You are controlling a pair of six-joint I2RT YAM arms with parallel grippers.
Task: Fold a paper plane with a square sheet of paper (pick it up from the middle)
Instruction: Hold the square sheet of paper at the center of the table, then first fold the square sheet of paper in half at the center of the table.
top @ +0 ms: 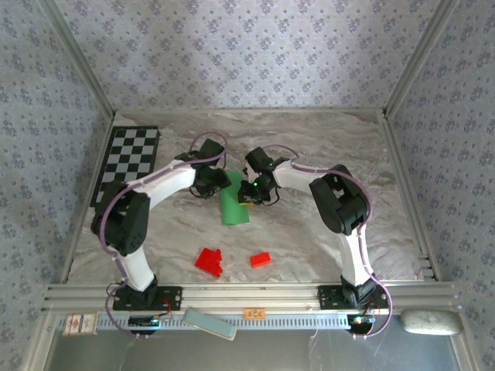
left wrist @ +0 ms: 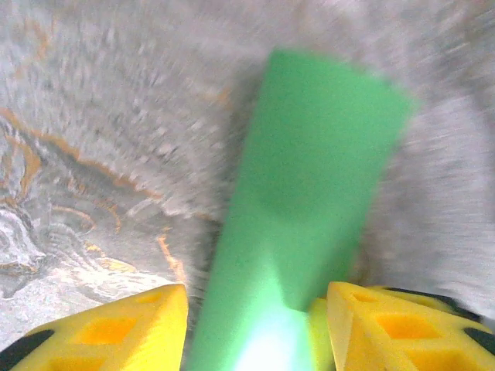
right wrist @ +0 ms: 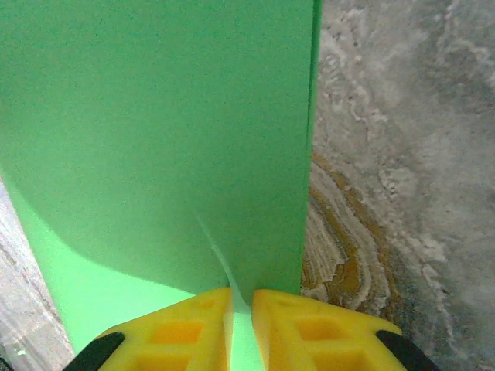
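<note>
The right gripper (right wrist: 241, 328) is pictured with its yellow fingers drawn almost together on a lower edge of the square sheet of paper (right wrist: 155, 131), a small crease being visible in the green surface just above the pinch. In the overhead view the sheet (top: 232, 201) is seen as a narrow, partly folded green strip lying at the centre of the frame on the marbled table (top: 332, 147), with both arms bent in over it from either side. The left gripper (left wrist: 257, 332) is shown with its fingers apart and the paper running up between them toward the upper right of that blurred view; whether they bear on it cannot be told. The step in hand is judged to be the making of a lengthwise fold. For it to be done well, the pinched edge should be held firm and low while the opposite side is brought over squarely, edges being matched before any crease is pressed, since thin paper is easily skewed or torn. Two red blocks (top: 209, 260) are seen well apart, toward the bottom of the frame.
</note>
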